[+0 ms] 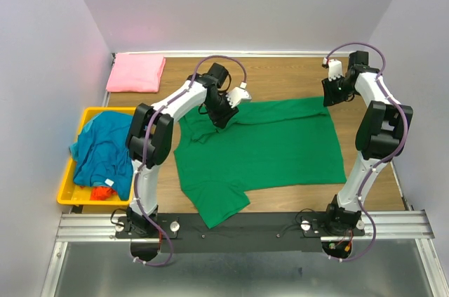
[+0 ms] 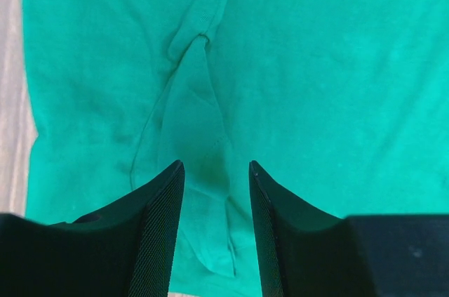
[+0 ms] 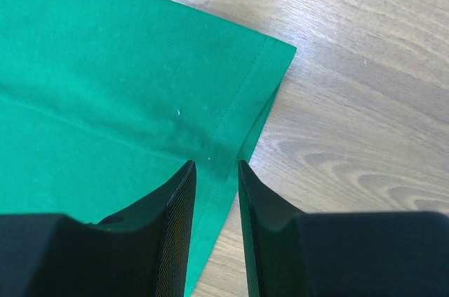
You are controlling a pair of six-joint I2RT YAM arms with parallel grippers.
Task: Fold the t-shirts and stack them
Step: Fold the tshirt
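Above: yellow plastic bin (image 1: pixel 66 192) holds crumpled teal shirt (image 1: pixel 105 149) and orange-red shirt (image 1: pixel 104 192); green shirt (image 1: pixel 280 142) lies flat on the wooden table (image 1: pixel 280 76). Left wrist: left gripper (image 2: pixel 216 167) parted, straddling a soft ridge. Right wrist: right gripper (image 3: pixel 216 163) parted over the stitched hem.

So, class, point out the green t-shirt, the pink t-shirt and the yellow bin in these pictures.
green t-shirt (image 1: pixel 280 146): top external view, middle of its spread-out body.
pink t-shirt (image 1: pixel 135 72): top external view, centre of the folded cloth.
yellow bin (image 1: pixel 100 113): top external view, its far rim.
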